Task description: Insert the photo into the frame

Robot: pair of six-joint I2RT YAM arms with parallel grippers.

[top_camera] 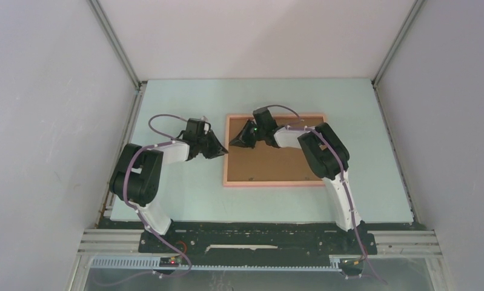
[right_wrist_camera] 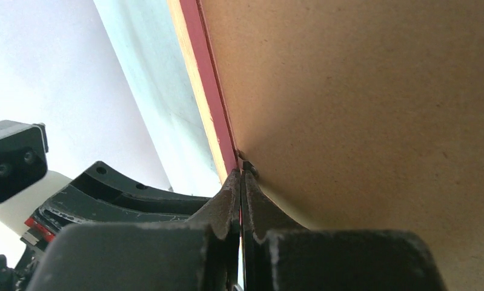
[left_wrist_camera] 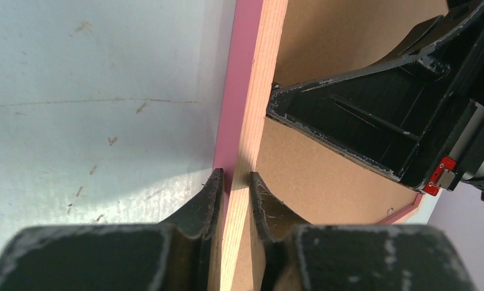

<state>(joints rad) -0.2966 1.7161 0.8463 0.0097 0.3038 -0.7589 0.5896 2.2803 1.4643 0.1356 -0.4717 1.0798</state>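
Observation:
The salmon-pink frame (top_camera: 272, 182) lies flat mid-table, filled by a plain brown backing board (top_camera: 269, 163). The photo is hidden in every view. My left gripper (top_camera: 223, 152) is shut on the frame's left rail; in the left wrist view (left_wrist_camera: 236, 179) its fingers straddle the pink-and-wood rail (left_wrist_camera: 251, 91). My right gripper (top_camera: 232, 142) rests on the board just inside that rail. In the right wrist view (right_wrist_camera: 242, 176) its jaws are pressed together, with their tips at a small dark tab (right_wrist_camera: 248, 166) between the rail (right_wrist_camera: 209, 103) and the board (right_wrist_camera: 360, 91).
The pale green table (top_camera: 185, 200) ends at grey walls on the left, right and back. The two grippers are close together at the frame's left rail; the right gripper's fingers (left_wrist_camera: 378, 115) show in the left wrist view.

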